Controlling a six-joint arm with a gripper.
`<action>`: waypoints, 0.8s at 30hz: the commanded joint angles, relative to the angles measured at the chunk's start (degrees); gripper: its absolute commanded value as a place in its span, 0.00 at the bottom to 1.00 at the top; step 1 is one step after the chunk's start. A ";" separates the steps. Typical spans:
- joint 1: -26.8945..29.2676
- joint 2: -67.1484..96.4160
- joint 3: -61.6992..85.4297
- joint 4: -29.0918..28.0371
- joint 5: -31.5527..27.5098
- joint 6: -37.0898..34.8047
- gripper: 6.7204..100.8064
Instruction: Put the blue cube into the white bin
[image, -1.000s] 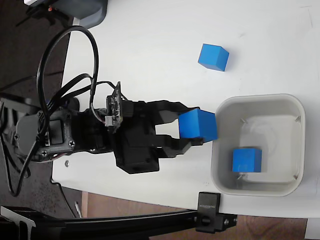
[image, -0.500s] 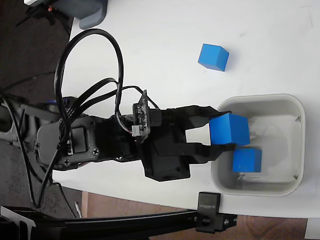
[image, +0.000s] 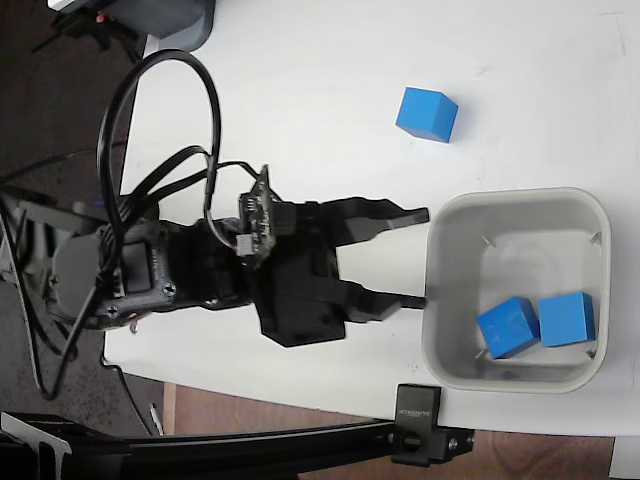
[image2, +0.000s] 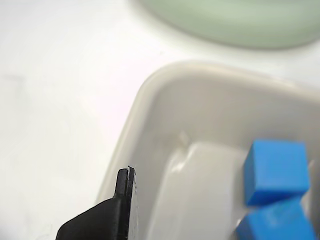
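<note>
in the fixed view the gripper (image: 421, 256) is sitting with its two black fingers (image: 385, 215) spread apart and grasping nothing, its tips pointing toward 3 o'clock and stopping just beside the left wall of the white bin (image: 447, 215). the blue cube (image: 567, 320) is lying inside the bin, on the floor toward the bin's 5 o'clock corner, and a second blue cube (image: 510, 327) is resting tilted at its 9 o'clock side, the two looking as if they are touching. a third blue cube (image: 427, 113) is sitting on the white table (image: 300, 90) well apart from the bin, at about 11 o'clock from it. in the wrist view one black fingertip (image2: 124, 186) is showing at 7 o'clock, just over the bin's rim (image2: 131, 125), and the two cubes are lying at 4 o'clock.
</note>
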 joint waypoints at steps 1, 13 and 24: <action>-1.14 21.62 15.82 4.92 0.88 -0.18 0.99; -4.75 77.96 59.94 19.42 11.25 6.68 0.99; -16.79 86.84 64.86 26.37 25.40 11.25 0.99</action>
